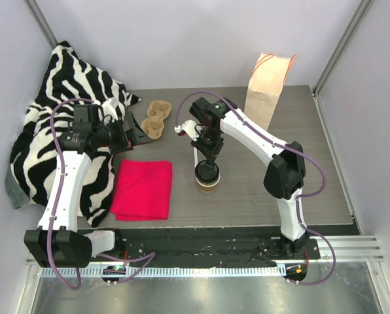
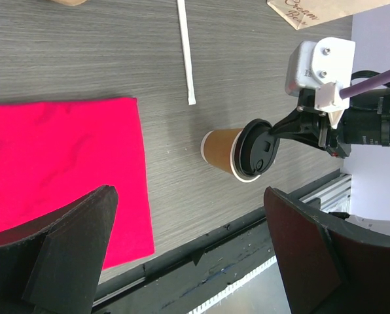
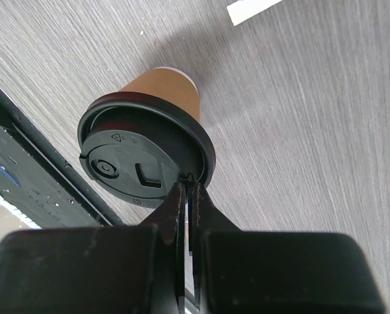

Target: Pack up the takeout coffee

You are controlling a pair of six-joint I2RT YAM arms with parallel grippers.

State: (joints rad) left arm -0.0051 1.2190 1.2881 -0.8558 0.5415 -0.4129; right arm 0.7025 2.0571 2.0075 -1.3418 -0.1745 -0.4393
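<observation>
The takeout coffee cup [image 1: 207, 184] stands upright on the table, a brown paper cup [image 2: 220, 149] with a black lid [image 2: 255, 149] resting on top. A sliver of white rim shows under one side of the lid. My right gripper [image 3: 190, 186] is shut, its fingertips pinching the lid's edge [image 3: 205, 163] from above the brown cup [image 3: 172, 91]. It appears just above the cup [image 1: 207, 161] in the top view. My left gripper [image 1: 133, 134] hangs open with nothing in it, to the cup's left near the pulp carrier; its dark fingers [image 2: 70, 248] frame the table's front edge.
A red cloth [image 1: 142, 188] lies flat left of the cup. A tan two-cup carrier [image 1: 157, 119] sits behind it. A kraft paper bag [image 1: 268, 88] stands at the back right. A zebra-print cloth [image 1: 57, 118] covers the left side. A white straw [image 2: 186, 52] lies on the table.
</observation>
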